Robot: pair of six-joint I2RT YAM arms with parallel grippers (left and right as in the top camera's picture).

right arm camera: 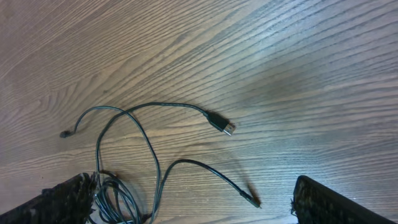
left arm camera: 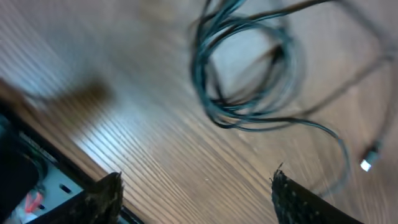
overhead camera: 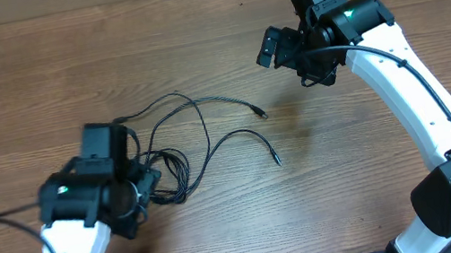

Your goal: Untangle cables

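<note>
The left gripper (left arm camera: pixel 196 196) has its jaws spread wide above the table, grasping nothing. The right gripper (right arm camera: pixel 193 208) is likewise released and empty. The cables (overhead camera: pixel 168 165) lie left of centre on the table (overhead camera: pixel 21 95), coiled beside the left arm, with their plug ends trailing right.

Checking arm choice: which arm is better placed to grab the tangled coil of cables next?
Left, probably. The left gripper hangs open beside the coiled cables, holding nothing. The right gripper, also open, sits beyond the loose plug ends, farther from the tangle.
</note>
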